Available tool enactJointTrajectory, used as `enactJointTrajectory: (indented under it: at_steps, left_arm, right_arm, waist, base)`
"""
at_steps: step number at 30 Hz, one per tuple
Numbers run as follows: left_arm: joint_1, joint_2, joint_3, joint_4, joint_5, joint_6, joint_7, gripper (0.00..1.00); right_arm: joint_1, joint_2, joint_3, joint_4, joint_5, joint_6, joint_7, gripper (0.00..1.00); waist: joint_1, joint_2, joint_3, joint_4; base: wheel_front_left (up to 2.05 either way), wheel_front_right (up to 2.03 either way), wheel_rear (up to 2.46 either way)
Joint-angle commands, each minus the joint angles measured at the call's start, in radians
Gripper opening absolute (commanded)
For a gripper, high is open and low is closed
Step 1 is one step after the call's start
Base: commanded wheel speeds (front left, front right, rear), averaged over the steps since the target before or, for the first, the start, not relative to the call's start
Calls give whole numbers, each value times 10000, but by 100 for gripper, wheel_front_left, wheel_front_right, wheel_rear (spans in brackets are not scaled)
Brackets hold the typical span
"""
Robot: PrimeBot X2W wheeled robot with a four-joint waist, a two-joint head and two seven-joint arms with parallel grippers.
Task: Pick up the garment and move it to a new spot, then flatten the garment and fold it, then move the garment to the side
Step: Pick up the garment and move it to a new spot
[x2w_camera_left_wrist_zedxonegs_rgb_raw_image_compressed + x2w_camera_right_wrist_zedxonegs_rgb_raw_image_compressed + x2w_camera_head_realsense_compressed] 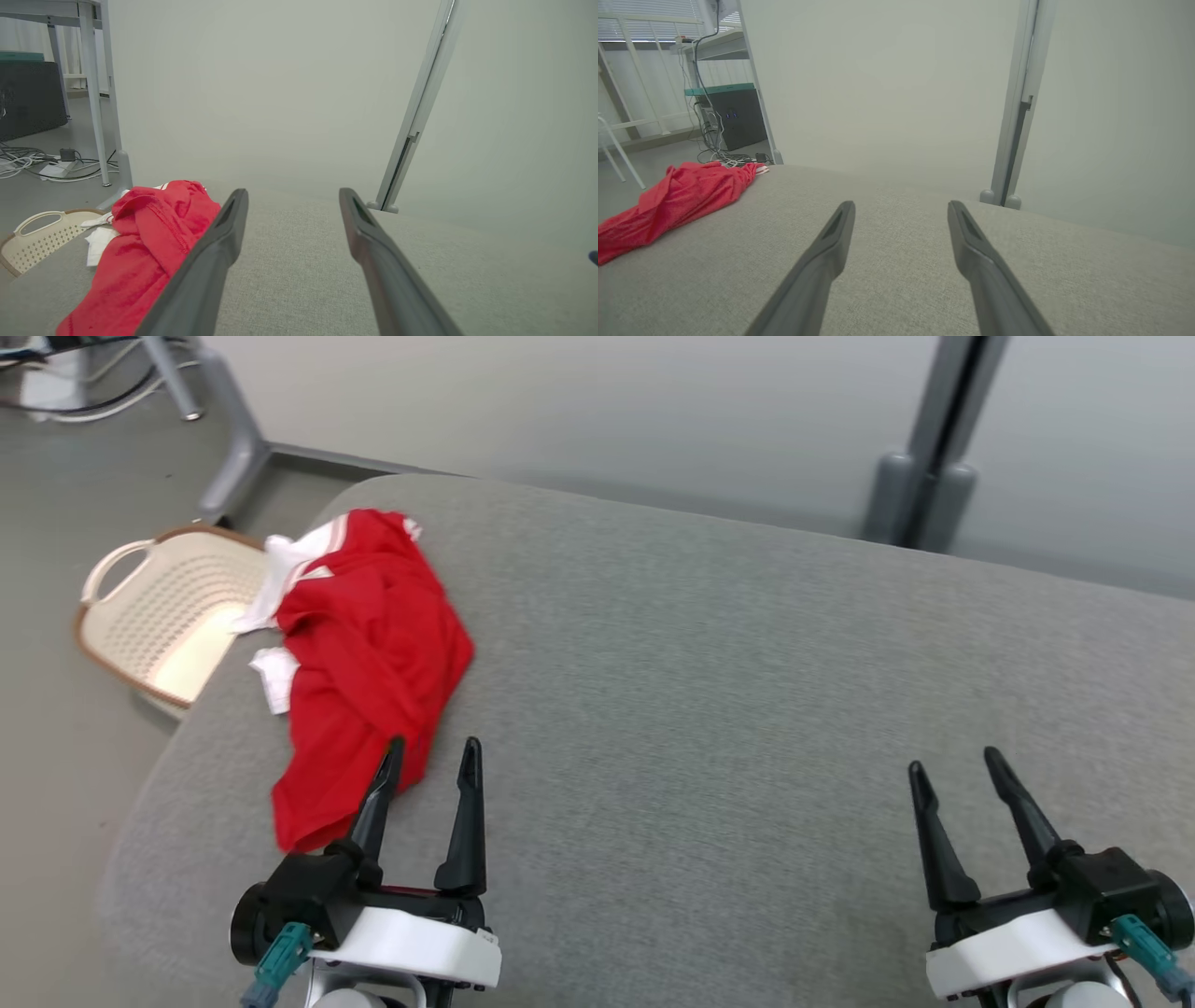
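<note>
**Crumpled red garment at the upper left of a grey surface, both grippers empty.**

The grey padded surface [709, 691] is spread across most of the head view. The red garment [369, 653] is bunched at its upper-left corner, and a pale basket [159, 616] is seen on the floor past that edge. The left gripper [433, 747], close by the garment's lower end, and the right gripper [954, 761], well apart from it, are seen with fingers spread and nothing between them. The cloth is judged light, soft and limp (it would sag rather than slide), so a raised fold near the lower end is best pinched. White striped trim is shown in the head view. A stitched seam is shown in the left wrist view, and the heap's low profile in the right wrist view.
</note>
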Motion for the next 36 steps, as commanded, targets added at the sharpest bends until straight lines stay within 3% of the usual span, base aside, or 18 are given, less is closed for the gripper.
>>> enactJointTrajectory:
  at_steps: [1, 7, 13, 21, 26, 32, 36]
  left_arm:
    - [57, 38, 71, -28, 25, -10, 0, 100]
    - [212, 39, 243, -59, -24, -31, 0, 100]
    - [383, 32, 572, -494, -238, 151, 1, 100]
    - [274, 38, 566, -427, -85, 300, 1, 100]
    - [42, 41, 787, -161, 102, 166, 1, 100]
    - [-604, 41, 1377, 213, 218, 4, -1, 100]
    - [-1507, 49, 1680, 1219, 387, -175, 1, 100]
  right_arm:
    - [8, -45, 33, 50, 61, -18, -7, 100]
    - [39, 4, 300, 161, 80, -18, -7, 100]
    - [-318, -93, 761, 335, 218, -18, -8, 100]
    - [-464, -192, 871, 454, 341, -18, -7, 100]
    - [-192, -180, 605, 362, 264, -18, -8, 100]
    - [-337, -473, 381, 57, 147, -18, -7, 100]
    - [-514, -899, 258, -225, 65, -18, 39, 100]
  waist:
    - [0, 0, -76, 625]
    - [0, 0, -132, 1527]
    - [0, 0, 39, 1698]
    - [0, 0, 61, 1684]
    - [0, 0, 52, 1592]
    - [0, 0, 625, 1164]
    - [0, 0, 1280, 889]
  base:
    - [0, 0, 0]
    - [0, 0, 0]
    - [0, 0, 0]
    - [0, 0, 0]
    - [0, 0, 0]
    - [0, 0, 0]
    - [0, 0, 0]
